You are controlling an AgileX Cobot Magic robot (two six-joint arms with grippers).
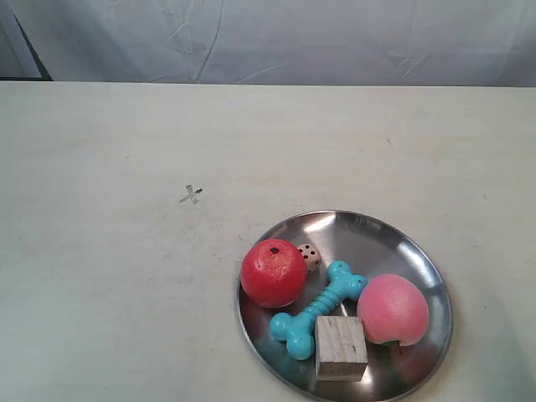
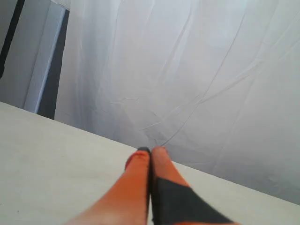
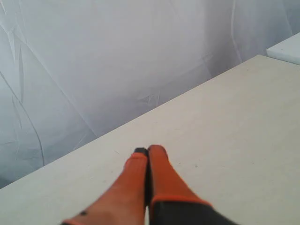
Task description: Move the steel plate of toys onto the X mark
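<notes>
— Now, checking where the steel plate (image 1: 377,239) is sitting?

— Finding it flat on the table (image 1: 100,293), at about 5 o'clock in the exterior view. Counting all the toys in it: a red apple (image 1: 274,272) at the plate's 9 o'clock, a die (image 1: 309,255) tucked just beside that, a turquoise bone (image 1: 318,308) across the middle, a wooden cube (image 1: 341,347) at 6 o'clock, a pink peach (image 1: 392,309) at 3 o'clock.

— And looking for the X mark (image 1: 192,195)?

— Spotting it well apart from the plate, at roughly 10 o'clock from the rim, with only bare table between.

— Asking about the claws.

— Seeing the left claw (image 2: 151,151) pinched tight, gripping nothing, hanging over the table and pointing at the white backdrop (image 2: 187,70). Seeing the right claw (image 3: 148,151) pressed together likewise, also empty. Not finding either one in the exterior view, so judging both well away from the plate.

— Planning the step in hand, then?

— Probably reaching in first. Spreading one claw wide before coming down, then pinching the rim at a bare stretch, around 12 to 2 o'clock. Keeping the plate level, or sliding instead of lifting, guarding against the apple and peach rolling. Easing slowly toward 10 o'clock and centring over the cross.
</notes>
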